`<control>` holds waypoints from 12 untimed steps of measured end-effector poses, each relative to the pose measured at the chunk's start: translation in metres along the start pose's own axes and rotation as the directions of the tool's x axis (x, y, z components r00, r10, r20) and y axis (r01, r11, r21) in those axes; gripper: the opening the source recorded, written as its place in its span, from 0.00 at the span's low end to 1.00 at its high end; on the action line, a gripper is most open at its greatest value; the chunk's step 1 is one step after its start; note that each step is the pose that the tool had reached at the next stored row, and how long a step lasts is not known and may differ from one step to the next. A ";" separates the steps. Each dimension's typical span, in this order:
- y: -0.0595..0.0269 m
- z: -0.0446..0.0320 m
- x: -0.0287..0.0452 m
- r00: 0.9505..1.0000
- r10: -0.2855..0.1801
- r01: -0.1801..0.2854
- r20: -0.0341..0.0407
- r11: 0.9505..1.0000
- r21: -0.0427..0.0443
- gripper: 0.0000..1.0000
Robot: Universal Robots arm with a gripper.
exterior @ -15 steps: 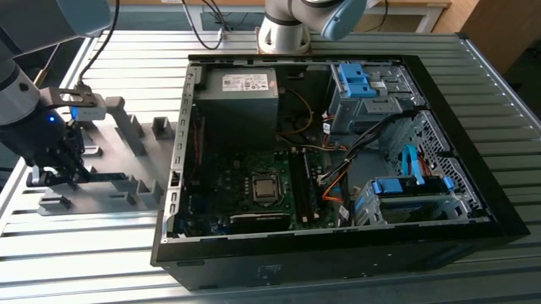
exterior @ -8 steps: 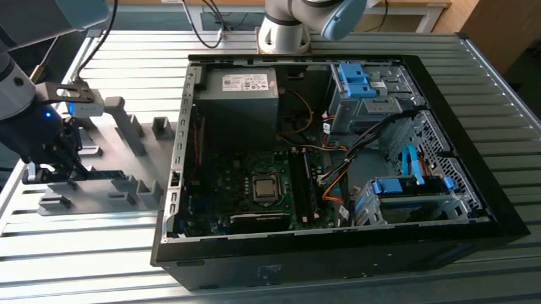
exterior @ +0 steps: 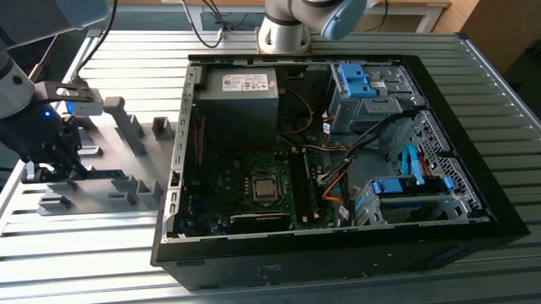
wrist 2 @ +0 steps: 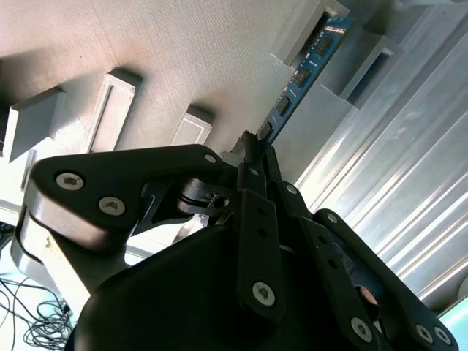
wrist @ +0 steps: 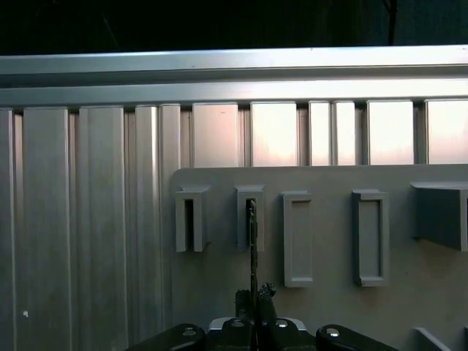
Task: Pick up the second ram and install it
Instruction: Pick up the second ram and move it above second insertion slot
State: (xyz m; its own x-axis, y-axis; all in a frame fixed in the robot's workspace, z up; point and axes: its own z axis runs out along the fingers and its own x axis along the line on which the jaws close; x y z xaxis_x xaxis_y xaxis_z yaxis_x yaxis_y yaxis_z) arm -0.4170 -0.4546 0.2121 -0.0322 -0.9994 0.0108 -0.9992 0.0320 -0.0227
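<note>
The second ram is a thin blue-green strip with small black chips, standing on edge. Its far end is above a slotted grey holder block. In the first wrist view the ram shows edge-on, running from above that block down to my gripper. In the second wrist view my gripper has its black fingers closed against the strip's near end. In the exterior view my gripper hangs low over the grey holder plate, at that view's left, beside the open PC case.
Several grey holder blocks stand on the plate, one with an empty slot right beside the ram. The case holds a motherboard with long black slot rails, a power supply, blue drive bays and cables. A ribbed metal table lies underneath.
</note>
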 end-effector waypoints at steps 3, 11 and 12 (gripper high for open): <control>0.0000 -0.0011 0.0000 1.000 0.000 0.000 0.000 1.000 0.000 0.14; -0.0001 -0.0041 0.0000 1.000 0.000 0.000 0.000 1.000 0.000 0.14; -0.0001 -0.0045 0.0001 1.000 0.000 0.000 0.000 1.000 0.000 0.14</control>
State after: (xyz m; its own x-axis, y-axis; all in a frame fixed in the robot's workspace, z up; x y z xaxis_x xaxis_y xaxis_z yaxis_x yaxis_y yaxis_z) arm -0.4170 -0.4546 0.2166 -0.0322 -0.9994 0.0108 -0.9992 0.0320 -0.0227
